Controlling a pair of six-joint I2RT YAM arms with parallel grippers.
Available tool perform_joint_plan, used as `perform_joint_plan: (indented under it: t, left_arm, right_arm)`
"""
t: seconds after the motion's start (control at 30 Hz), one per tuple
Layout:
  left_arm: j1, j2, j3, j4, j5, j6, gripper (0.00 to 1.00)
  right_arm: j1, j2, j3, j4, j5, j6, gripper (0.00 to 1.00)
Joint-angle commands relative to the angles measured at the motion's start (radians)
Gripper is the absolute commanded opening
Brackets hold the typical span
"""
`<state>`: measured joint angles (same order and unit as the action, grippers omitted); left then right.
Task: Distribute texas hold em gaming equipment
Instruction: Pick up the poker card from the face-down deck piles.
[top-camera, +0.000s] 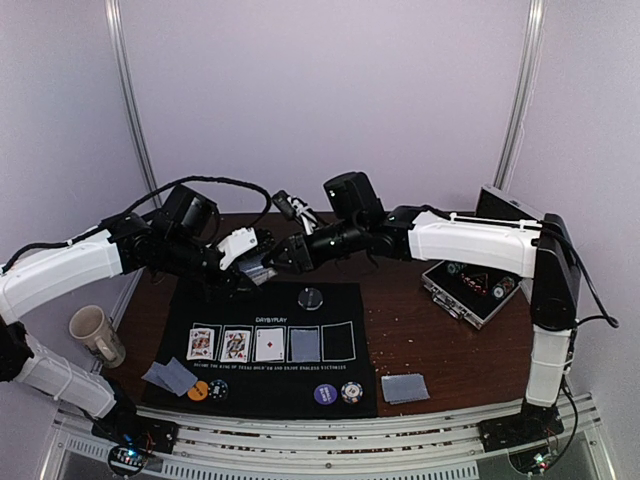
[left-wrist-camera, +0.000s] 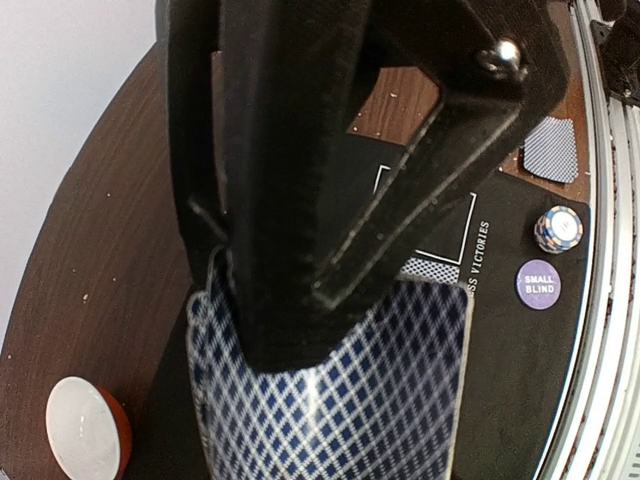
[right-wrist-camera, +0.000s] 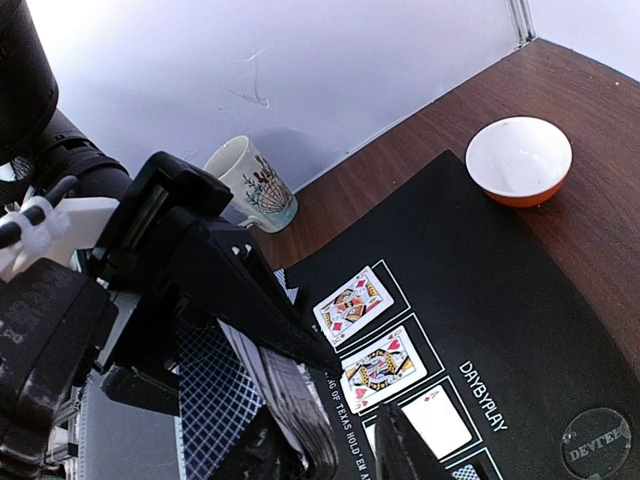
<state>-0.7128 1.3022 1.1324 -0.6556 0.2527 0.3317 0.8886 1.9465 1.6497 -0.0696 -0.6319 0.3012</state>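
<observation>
While the left gripper (top-camera: 250, 265) clamps a deck of cards (left-wrist-camera: 350, 400) above the black mat (top-camera: 340, 300), right gripper (top-camera: 280, 256) fingers straddling the deck's edge, its grip not discernible

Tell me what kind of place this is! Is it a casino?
Probably not a casino: it looks like a robot test booth. Plain white walls surround a small wooden table, two robot arms work there, and a black poker mat holds playing cards and chips.

Robot laboratory test cell, plain white enclosure walls (top-camera: 330, 90), aluminium corner posts (top-camera: 135, 100), slotted aluminium rail (top-camera: 300, 445) carrying arm bases (top-camera: 510, 432).
</observation>
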Motion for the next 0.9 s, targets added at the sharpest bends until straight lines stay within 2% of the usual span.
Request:
perform_joint_plan:
  t: [0.0, 0.4, 0.5, 0.87]
  left_arm:
    - [-0.006, -0.005, 0.001, 0.048, 0.002, 0.012, 0.35]
    - [-0.007, -0.004, -0.005, 0.048, -0.016, 0.009, 0.34]
    - [-0.006, -0.005, -0.007, 0.048, -0.018, 0.008, 0.35]
    - [-0.007, -0.004, -0.009, 0.049, -0.027, 0.005, 0.35]
  right_arm:
    - [-0.007, -0.033, 0.016, -0.068, 0.031, -0.021, 0.3]
    - [-0.01, -0.053, 0.036, -0.137, 0.046, -0.051, 0.12]
    - [-0.011, -0.058, 0.039, -0.151, 0.049, -0.057, 0.0]
    - [-0.032, -0.089, 0.047, -0.212, 0.082, -0.08, 0.0]
